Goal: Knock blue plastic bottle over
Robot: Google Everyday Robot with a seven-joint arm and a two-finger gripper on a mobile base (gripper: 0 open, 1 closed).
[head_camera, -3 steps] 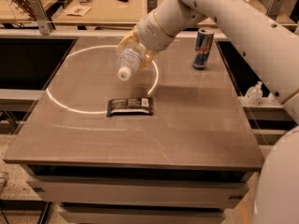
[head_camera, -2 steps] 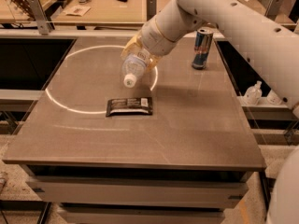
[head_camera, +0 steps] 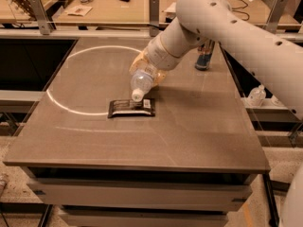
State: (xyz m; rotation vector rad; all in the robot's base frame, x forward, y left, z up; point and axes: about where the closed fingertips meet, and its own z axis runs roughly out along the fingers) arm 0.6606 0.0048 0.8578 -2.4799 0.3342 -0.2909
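Note:
The clear plastic bottle (head_camera: 142, 79) with a white cap and pale label is held tilted, cap pointing down toward me, just above a dark snack packet. My gripper (head_camera: 147, 69) is at the bottle's body, at the end of the white arm (head_camera: 227, 27) that reaches in from the right. The bottle's base is hidden by the gripper. The blue-and-silver can (head_camera: 204, 58) stands upright behind the arm, at the back right of the table.
A dark flat snack packet (head_camera: 132, 108) lies on the brown table (head_camera: 142, 141) just below the bottle's cap. A white circle line (head_camera: 61, 103) is marked on the table's left half. Desks with clutter stand behind. A small bottle (head_camera: 257, 96) sits off the right edge.
The gripper and the bottle have moved right and toward me. The bottle has kept about the same tilt, and its cap now points down near the snack packet.

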